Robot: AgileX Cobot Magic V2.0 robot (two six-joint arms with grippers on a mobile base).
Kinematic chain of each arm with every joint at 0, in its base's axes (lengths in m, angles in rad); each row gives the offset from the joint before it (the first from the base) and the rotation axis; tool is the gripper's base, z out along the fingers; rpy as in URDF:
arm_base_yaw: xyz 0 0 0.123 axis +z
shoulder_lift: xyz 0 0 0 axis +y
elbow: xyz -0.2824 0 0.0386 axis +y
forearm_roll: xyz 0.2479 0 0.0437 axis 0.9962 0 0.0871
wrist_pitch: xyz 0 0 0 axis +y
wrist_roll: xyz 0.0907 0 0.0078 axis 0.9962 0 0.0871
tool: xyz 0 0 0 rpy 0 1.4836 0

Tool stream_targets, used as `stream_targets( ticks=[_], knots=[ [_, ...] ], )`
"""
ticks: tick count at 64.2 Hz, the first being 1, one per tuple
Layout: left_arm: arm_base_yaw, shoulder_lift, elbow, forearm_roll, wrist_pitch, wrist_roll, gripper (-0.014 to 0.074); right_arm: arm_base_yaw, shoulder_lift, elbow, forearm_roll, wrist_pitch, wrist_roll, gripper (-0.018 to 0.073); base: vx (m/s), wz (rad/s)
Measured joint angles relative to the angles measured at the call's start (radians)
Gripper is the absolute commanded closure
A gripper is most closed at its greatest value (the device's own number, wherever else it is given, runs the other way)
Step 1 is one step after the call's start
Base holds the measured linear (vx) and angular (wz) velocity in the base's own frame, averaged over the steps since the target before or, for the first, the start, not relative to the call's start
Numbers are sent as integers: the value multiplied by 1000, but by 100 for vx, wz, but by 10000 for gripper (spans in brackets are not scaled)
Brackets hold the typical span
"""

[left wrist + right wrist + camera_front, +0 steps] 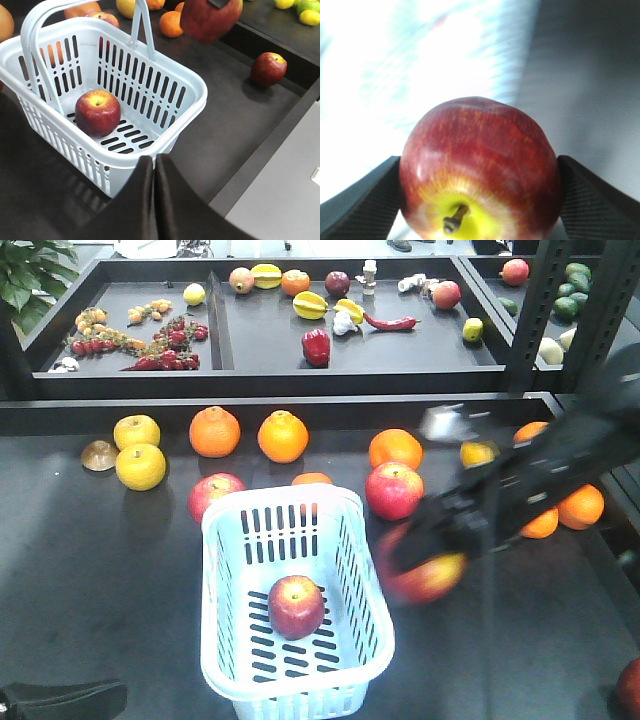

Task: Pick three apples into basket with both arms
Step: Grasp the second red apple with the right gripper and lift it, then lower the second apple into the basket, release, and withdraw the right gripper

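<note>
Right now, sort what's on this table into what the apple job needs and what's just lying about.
Job:
- apple in the basket
- apple held in the right claw
- loose red apples behind the basket
- basket
- left claw, shut and empty

Lying about:
- oranges
- yellow fruits
- red pepper and cherry tomatoes in the back trays

Right arm [540, 475] reaches in from the right, blurred, angled down-left; right gripper [479, 200] clamps an apple [480, 167] between both fingers. Left gripper [154, 172] low at bottom edge, fingers pressed together, holding nothing.
</note>
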Motion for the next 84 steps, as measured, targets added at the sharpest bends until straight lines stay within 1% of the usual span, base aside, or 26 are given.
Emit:
stream_targets(
  ticks=[6, 13, 18, 23, 31, 38, 43, 50, 57, 68, 78, 84],
  knots=[
    [0, 0, 0, 0, 0, 0, 602, 109, -3, 2, 47, -70, -20, 564, 0, 0],
    [0, 0, 0, 0, 0, 0, 602, 232, 8, 3, 55, -254, -23, 554, 0, 0],
    [0, 0, 0, 0, 0, 0, 602, 285, 31, 3, 55, -356, -23, 529, 0, 0],
    [0, 0, 0, 0, 0, 0, 602, 327, 72, 3, 55, -425, -23, 477, 0, 0],
    [0, 0, 0, 0, 0, 0, 602, 345, 135, 5, 55, -507, -23, 332, 0, 0],
    [0, 0, 0, 0, -1, 0, 602, 345, 164, 6, 54, -566, -23, 133, 0, 0],
    [0, 0, 0, 0, -1, 0, 602, 345, 169, 6, 54, -592, -23, 15, 0, 0],
    [0, 0, 0, 0, -1, 0, 602, 345, 171, 6, 54, -623, -23, -92, 0, 0],
    [0, 0, 0, 0, -1, 0, 602, 345, 171, 6, 51, -648, -23, -125, 0, 0],
    [0, 0, 0, 0, -1, 0, 602, 345, 171, 6, 45, -668, -23, -104, 0, 0],
    [0, 0, 0, 0, -1, 0, 602, 345, 171, 6, 39, -663, -23, -48, 0, 0],
    [0, 0, 0, 0, -1, 0, 602, 345, 171, 6, 39, -626, -23, 21, 0, 0]
  ],
)
